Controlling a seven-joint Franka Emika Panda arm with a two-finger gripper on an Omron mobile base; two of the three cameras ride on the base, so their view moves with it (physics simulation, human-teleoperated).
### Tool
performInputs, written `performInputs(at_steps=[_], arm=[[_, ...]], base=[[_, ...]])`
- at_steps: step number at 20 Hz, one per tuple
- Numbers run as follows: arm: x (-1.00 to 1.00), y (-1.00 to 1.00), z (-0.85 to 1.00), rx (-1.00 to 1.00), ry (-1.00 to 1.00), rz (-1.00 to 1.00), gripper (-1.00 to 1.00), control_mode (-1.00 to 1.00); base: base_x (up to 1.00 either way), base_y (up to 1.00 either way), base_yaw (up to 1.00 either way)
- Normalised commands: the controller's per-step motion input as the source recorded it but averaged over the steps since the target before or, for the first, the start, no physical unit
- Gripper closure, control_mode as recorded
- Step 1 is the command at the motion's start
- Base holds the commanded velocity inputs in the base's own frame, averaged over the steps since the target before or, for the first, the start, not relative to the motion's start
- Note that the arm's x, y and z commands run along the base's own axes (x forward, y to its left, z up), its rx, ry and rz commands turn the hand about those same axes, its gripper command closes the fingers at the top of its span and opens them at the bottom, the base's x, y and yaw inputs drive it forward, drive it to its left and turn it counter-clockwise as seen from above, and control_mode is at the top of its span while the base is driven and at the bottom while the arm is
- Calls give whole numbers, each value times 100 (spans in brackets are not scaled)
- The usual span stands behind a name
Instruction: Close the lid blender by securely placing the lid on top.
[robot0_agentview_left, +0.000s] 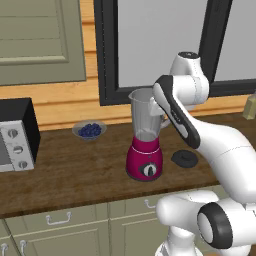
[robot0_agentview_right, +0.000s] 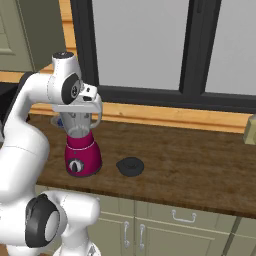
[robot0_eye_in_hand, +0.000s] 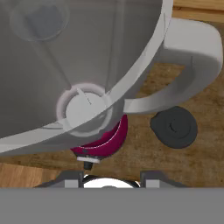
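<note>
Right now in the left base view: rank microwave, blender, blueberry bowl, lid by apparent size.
1. blender
2. microwave, partly cut off at the frame edge, so its rank against the blender is unsure
3. blueberry bowl
4. lid, nearly the bowl's size

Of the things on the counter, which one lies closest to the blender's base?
The black lid, lying flat just beside the blender; the blueberry bowl and microwave sit farther off.

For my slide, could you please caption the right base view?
Black lid lies on the wooden counter beside the open-topped magenta blender, the arm poised above the jar.
</note>
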Motion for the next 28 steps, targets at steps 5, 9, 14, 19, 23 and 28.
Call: performInputs(at_steps=[5,9,14,19,23,28], arm=[[-6,0,-7,0,0,0,-100,-100],[-18,-19,-19,0,0,0,-100,-100],[-22,-41,-30,2,0,0,-100,-100],[-16,-45,-39,1,0,0,-100,-100],[-1,-48,-56,0,-4,0,-100,-100],[0,-50,-60,0,-2,0,-100,-100]], base=[[0,0,0],[0,0,0],[0,0,0],[0,0,0],[0,0,0],[0,0,0]])
